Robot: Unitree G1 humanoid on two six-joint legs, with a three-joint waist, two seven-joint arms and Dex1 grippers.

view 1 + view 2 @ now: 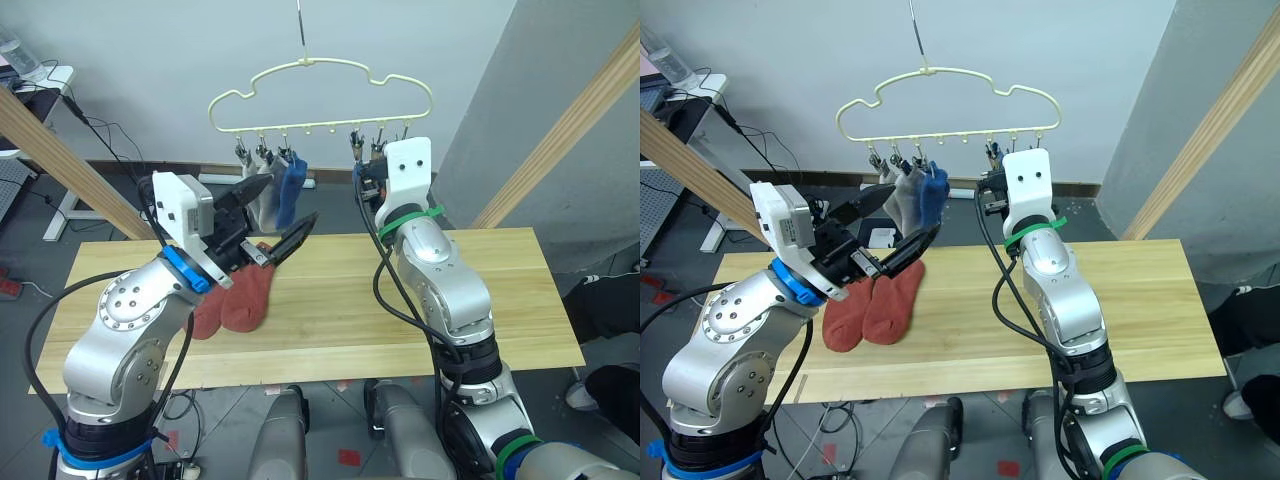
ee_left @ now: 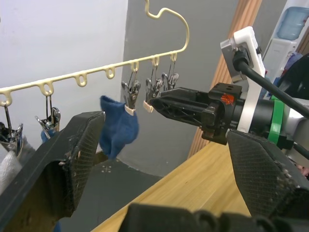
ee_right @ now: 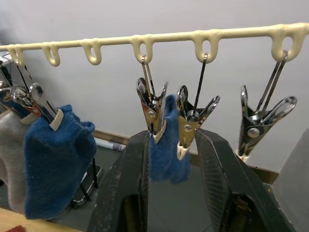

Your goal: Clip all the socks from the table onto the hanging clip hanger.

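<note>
Overhead, the pale yellow-green cloud-shaped wire clip hanger (image 1: 320,98) hangs above the far edge of the long light wooden table (image 1: 500,300). Two light grey knit socks (image 1: 264,198) and a blue sock (image 1: 292,188) dangle from its left clips. The right gripper (image 3: 170,159) is raised at the right-hand clips, fingers narrowly parted just short of a second blue sock (image 3: 166,145) clipped there. The left gripper (image 1: 268,222) hovers wide open and empty above two rust-red socks (image 1: 235,303) lying on the table's left part; the right half is bare. Slanted pale wooden poles (image 1: 570,120) flank both sides.
</note>
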